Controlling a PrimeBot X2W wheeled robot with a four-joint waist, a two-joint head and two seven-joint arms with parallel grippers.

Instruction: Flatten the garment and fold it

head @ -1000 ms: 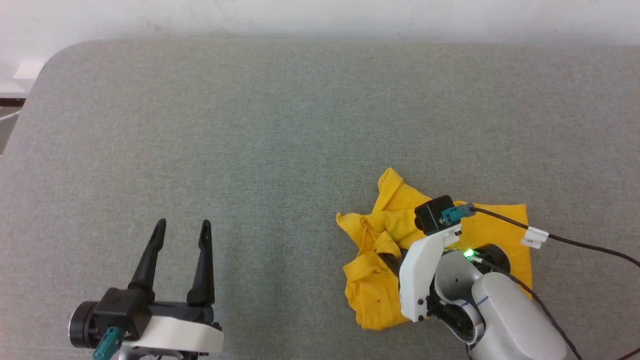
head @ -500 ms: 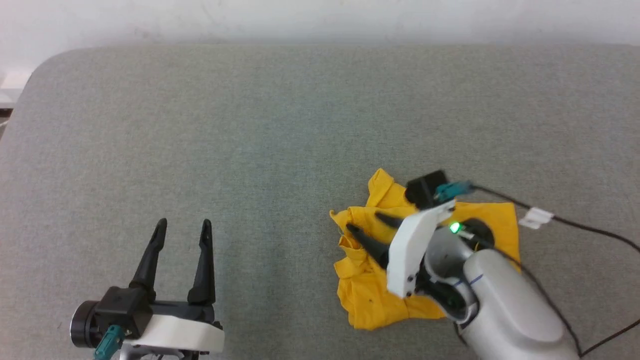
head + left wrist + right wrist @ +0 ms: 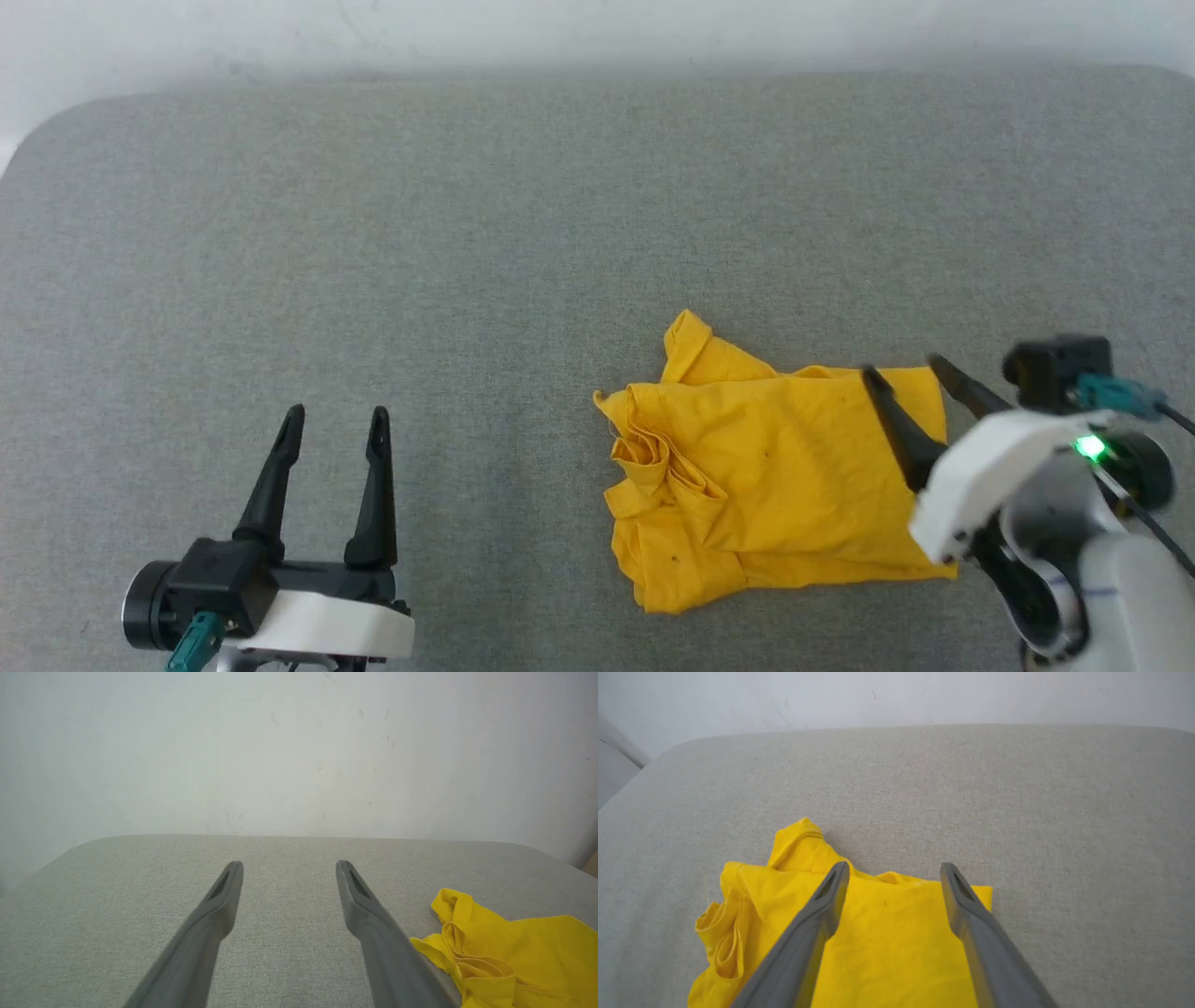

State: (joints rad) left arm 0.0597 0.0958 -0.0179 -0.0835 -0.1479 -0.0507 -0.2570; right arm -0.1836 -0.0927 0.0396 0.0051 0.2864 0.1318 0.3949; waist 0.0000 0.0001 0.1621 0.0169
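Observation:
The garment (image 3: 766, 485), a bright yellow T-shirt, lies loosely folded and rumpled on the grey padded table (image 3: 523, 243), right of centre, its plain yellow side up. Bunched folds gather at its left edge. My right gripper (image 3: 906, 369) hovers open over the garment's far right corner, nothing between its fingers. In the right wrist view the garment (image 3: 887, 947) spreads under the open right gripper (image 3: 893, 869). My left gripper (image 3: 336, 420) stands open at the lower left, well apart from the cloth. The left wrist view has the garment (image 3: 518, 952) at its lower right, beside the open left gripper (image 3: 288, 867).
The grey table (image 3: 117, 914) runs wide to the left and far side of the garment, ending at a pale wall (image 3: 280, 756). Its far left corner (image 3: 56, 131) is rounded. A black cable (image 3: 1144, 397) trails from my right wrist.
My right gripper has opened, let go of the garment and drawn back to the right. The cloth now lies spread flatter. The head camera has shifted slightly.

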